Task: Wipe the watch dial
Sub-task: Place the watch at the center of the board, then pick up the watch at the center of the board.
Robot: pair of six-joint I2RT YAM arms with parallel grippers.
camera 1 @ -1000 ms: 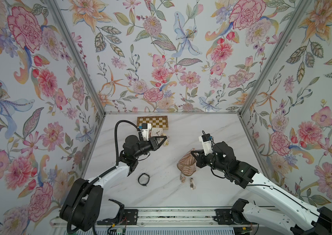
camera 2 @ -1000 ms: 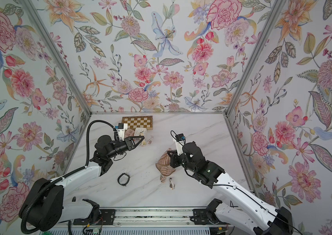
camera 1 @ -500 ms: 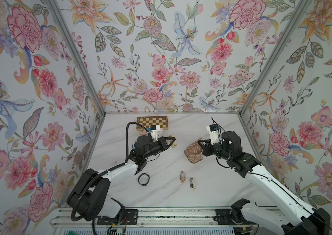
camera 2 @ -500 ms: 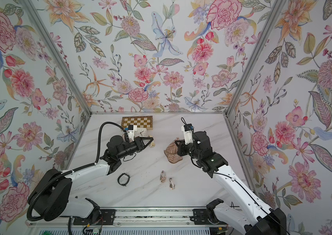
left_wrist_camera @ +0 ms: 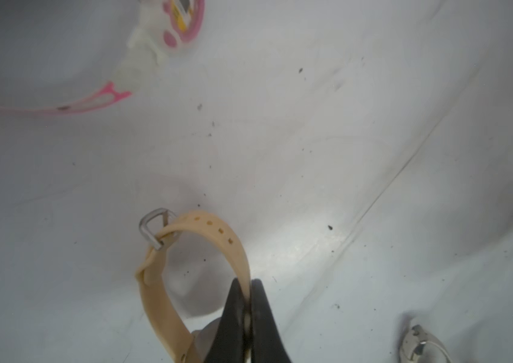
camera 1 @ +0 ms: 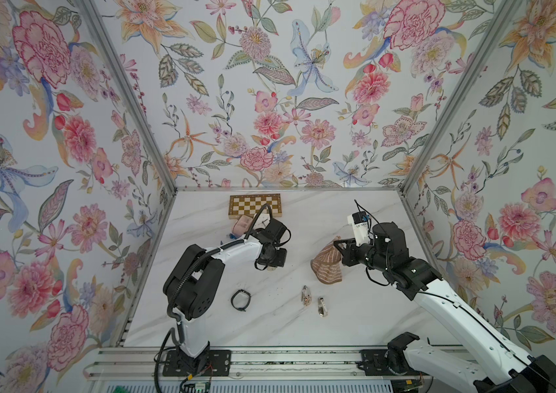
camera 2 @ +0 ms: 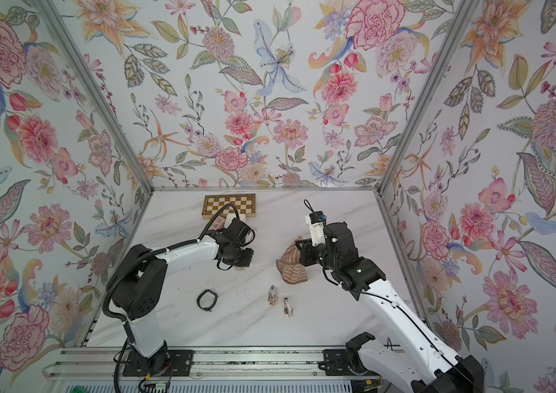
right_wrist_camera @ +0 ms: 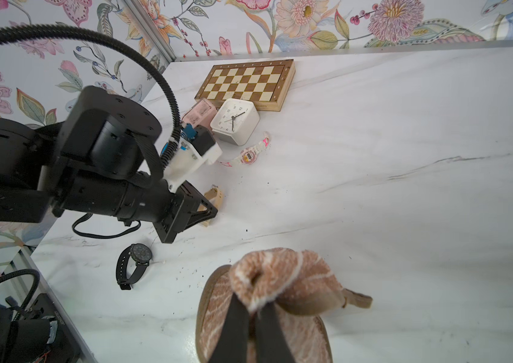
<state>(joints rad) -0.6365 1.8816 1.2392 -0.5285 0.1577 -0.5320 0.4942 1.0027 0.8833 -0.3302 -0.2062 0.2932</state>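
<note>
My left gripper is closed tight on the tan watch. My right gripper squeezes the cloth.

The left gripper is pressing its two black jaws together on a tan rubber watch strap, which is arching away from them in a loop above the surface. Small holes are running along the strap, and a silver wire buckle is sitting at the loop's far end. A dull grey watch case is peeking out just beside the jaws. A white marbled worktop, speckled with dark crumbs, is filling the rest of the view. A pink-and-white plastic watch is lying blurred beyond the buckle, well apart. A small silvery-white watch is lying off to the right, well apart from the jaws, not touching them.
</note>
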